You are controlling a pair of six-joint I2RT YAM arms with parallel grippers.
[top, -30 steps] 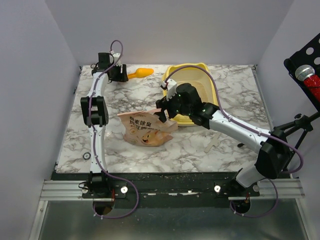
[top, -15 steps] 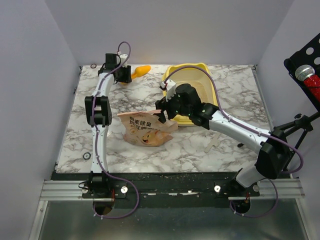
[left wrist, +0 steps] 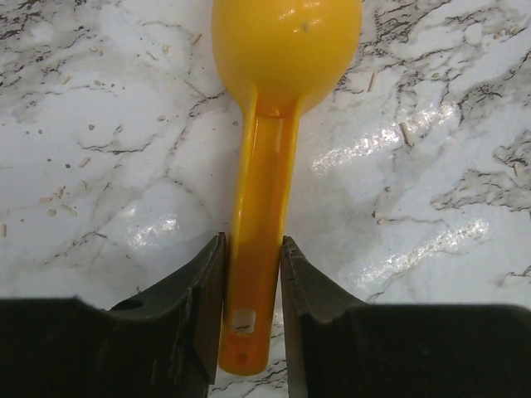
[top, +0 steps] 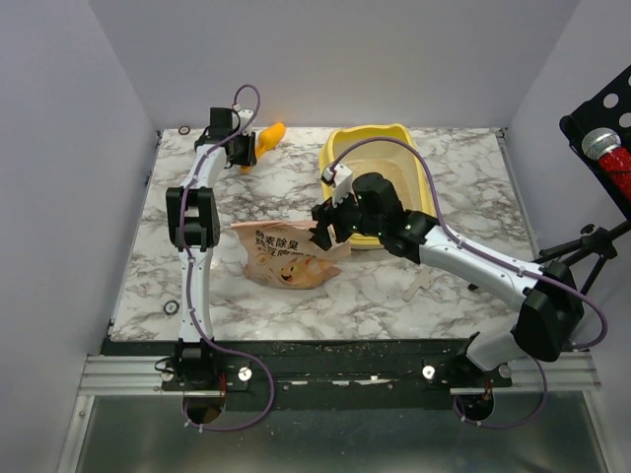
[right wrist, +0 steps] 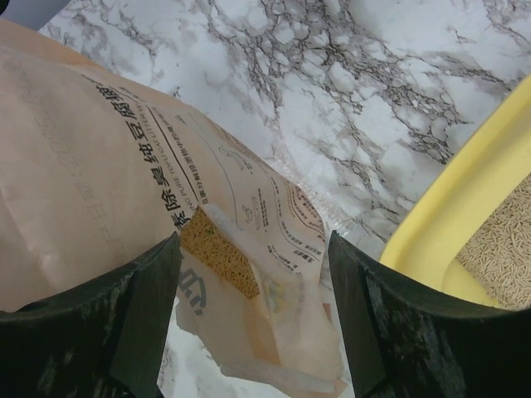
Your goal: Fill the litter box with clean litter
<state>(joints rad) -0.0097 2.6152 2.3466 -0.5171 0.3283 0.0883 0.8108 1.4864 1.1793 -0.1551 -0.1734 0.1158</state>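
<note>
While the litter box (top: 375,130) sits flat toward 1 o'clock on the marble surface (top: 463,177), beige litter (right wrist: 498,240) already lies on its floor; how deep cannot be told. The bag (top: 281,258) lies on its side near the middle of the surface, at 8 o'clock from the box and close by its near left corner, printed face up. Its torn corner points toward the box, and the right wrist view shows tan granules inside the opening. The right jaws stand wide apart, one on either side of that corner, which hangs loose between them. The box's yellow rim shows just beyond them at 3 o'clock in that view.

Well apart from all this, at 11 o'clock on the surface, the left jaws are clamped on the handle of the orange scoop (left wrist: 261,191), one pressed to each side near its end. The scoop's bowl points away from them, toward 12 o'clock in the left wrist view. Small crumbs dot the marble around it. Whether the scoop rests on the surface or is raised off it cannot be told.
</note>
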